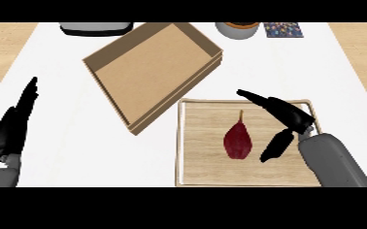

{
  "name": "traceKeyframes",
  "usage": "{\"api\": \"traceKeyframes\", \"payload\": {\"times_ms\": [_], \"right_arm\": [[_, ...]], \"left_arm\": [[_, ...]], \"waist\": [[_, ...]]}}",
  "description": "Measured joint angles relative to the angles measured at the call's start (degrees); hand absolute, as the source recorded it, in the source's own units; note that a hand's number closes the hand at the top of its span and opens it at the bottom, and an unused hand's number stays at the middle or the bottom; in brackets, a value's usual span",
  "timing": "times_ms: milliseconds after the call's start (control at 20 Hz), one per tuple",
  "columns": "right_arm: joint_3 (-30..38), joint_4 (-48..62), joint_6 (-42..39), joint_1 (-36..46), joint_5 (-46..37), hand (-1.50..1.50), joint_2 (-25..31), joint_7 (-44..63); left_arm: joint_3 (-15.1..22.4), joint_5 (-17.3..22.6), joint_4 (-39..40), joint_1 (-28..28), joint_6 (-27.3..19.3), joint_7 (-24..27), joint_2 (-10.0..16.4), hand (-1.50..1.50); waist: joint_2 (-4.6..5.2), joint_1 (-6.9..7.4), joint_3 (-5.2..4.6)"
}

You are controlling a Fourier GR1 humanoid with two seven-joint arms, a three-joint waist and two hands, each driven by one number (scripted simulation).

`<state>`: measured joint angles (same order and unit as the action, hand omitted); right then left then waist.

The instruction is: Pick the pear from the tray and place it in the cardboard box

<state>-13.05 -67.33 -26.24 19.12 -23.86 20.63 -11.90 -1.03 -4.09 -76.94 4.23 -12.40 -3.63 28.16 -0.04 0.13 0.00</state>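
Fingers [259,99] of the black right hand [292,115] were stretched out straight and spread away from the thumb [276,145], with nothing held between them. That hand hung over the right half of the pale wooden tray [204,167], its grey forearm [329,160] coming in from the lower right corner. The dark red pear [238,140], long and pointed with a thin stem aimed away from the robot, lay on the tray near its middle, just left of the thumb and apart from it. The fingers reached past the pear's stem end without touching it.

The shallow brown cardboard box [154,70] sat open on the white surface [72,155], turned at an angle, its near corner just beside the tray's left rim. The black left hand [18,121] rested at the left edge of the view, fingers straight and pointing up, holding nothing.

Along the far edge stood a grey and black appliance [95,27], a grey pot with an orange-brown rim [238,29] and a dark patterned card [284,29].
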Motion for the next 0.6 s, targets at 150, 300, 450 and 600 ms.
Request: {"api": "traceKeyframes", "payload": {"times_ms": [150,300,450,600], "right_arm": [[0.2,-3.5,-1.2,-1.9,0.0,-1.50,-1.0,-0.2],[1.2,-6.4,-2.5,-2.9,-0.3,-1.50,-1.7,0.0],[1.7,-8.6,-3.7,-4.2,-1.2,-1.50,-2.5,0.3],[0.7,-11.2,-4.8,-5.0,-2.6,-1.50,-3.7,3.3]], "left_arm": [[-1.1,-0.9,2.2,1.3,0.6,0.9,-1.0,0.00],[-1.9,-2.1,-0.2,0.0,1.3,-0.1,-1.8,0.00],[-3.2,-3.0,-0.2,0.9,2.4,-0.7,-2.4,0.00],[-3.4,-4.2,-1.3,0.6,2.5,-1.6,-3.3,0.00]], "waist": [[0.00,-0.15,-0.01],[-0.01,-0.09,0.00],[-0.01,-0.13,-0.01],[-0.02,-0.11,-0.01]]}}
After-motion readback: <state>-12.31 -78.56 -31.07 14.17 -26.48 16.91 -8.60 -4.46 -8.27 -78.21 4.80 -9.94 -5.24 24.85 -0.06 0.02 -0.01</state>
